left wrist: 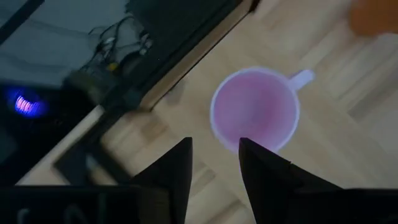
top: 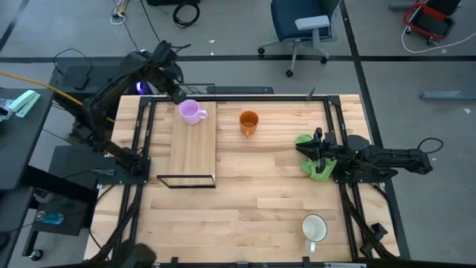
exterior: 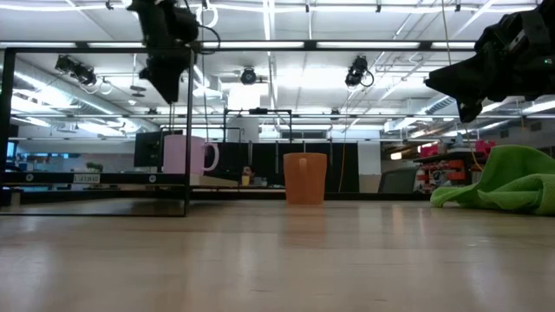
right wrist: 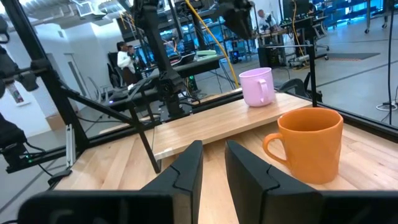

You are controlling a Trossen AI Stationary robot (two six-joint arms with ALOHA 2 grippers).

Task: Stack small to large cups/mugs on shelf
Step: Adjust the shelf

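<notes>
White mug [top: 314,228] fully in view.

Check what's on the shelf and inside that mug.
Only the purple mug stands on the shelf, at its far end, upright. The left wrist view looks into it: empty. The left hand hovers above it, holding nothing. The orange mug sits on the table, off the shelf.

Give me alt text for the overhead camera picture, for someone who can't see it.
A light purple handled mug stands at the far end of a narrow light-wood shelf board, with the left gripper just beyond it. An orange mug stands on the butcher-block table, a white mug near its front right, and the right gripper is over a green cloth.
</notes>
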